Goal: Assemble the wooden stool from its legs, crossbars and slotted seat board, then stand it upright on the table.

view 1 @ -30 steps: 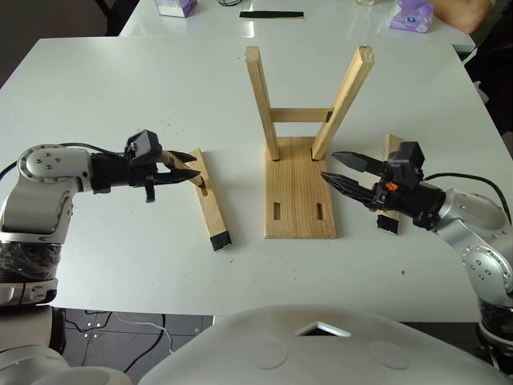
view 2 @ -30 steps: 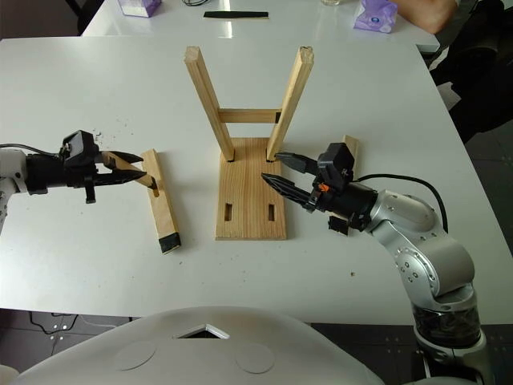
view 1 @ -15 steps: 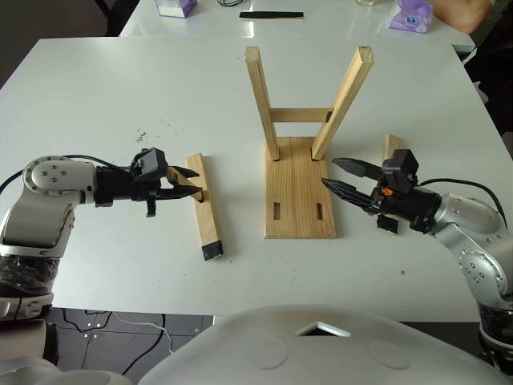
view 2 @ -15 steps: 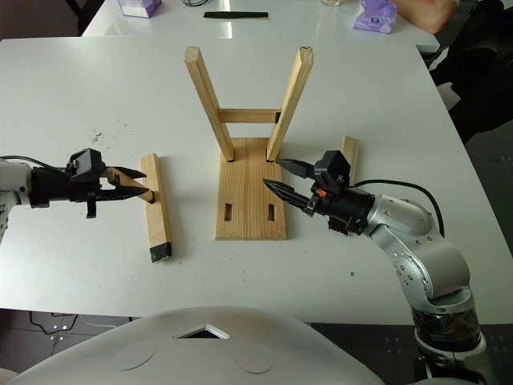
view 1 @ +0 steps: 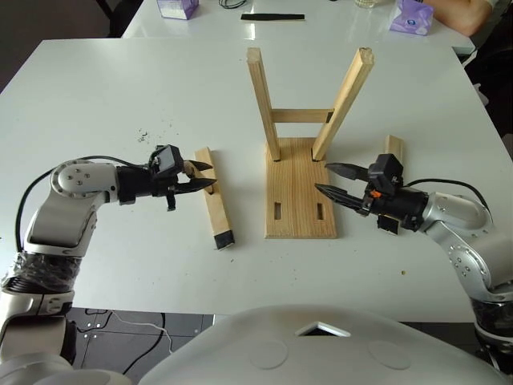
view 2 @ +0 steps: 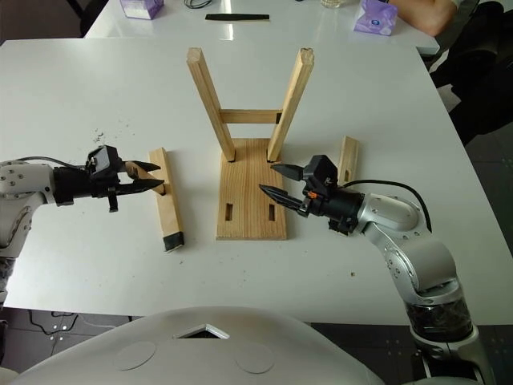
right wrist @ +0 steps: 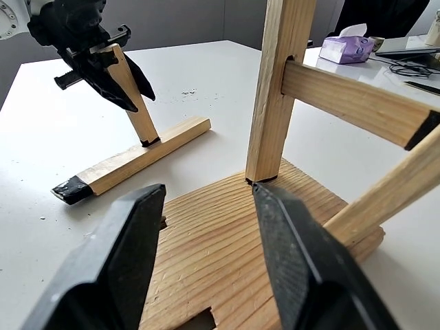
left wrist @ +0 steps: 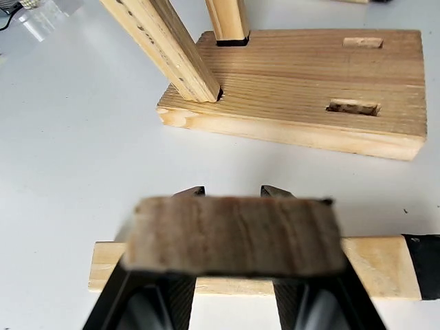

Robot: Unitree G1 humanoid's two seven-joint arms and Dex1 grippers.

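The slotted seat board (view 1: 299, 200) lies flat at the table's middle. Two legs (view 1: 262, 100) joined by a crossbar (view 1: 300, 115) stand in its far slots. Left of it a loose leg (view 1: 216, 204) lies on the table with a short crossbar (right wrist: 134, 103) rising from it. My left gripper (view 1: 204, 183) is shut on that crossbar (left wrist: 230, 234). My right gripper (view 1: 330, 180) hangs open over the board's right edge (right wrist: 227, 275), nothing between its fingers. Another loose leg (view 1: 392, 152) lies behind the right gripper.
Wood crumbs (view 1: 145, 133) dot the table left of the left gripper. On a second table behind lie two purple tissue packs (view 1: 176, 6) and a black strip (view 1: 271, 14). Bare white table surrounds the parts.
My left gripper has shifted right toward the seat board, dragging the loose leg with its crossbar along. The right gripper has sunk a little over the board's right side.
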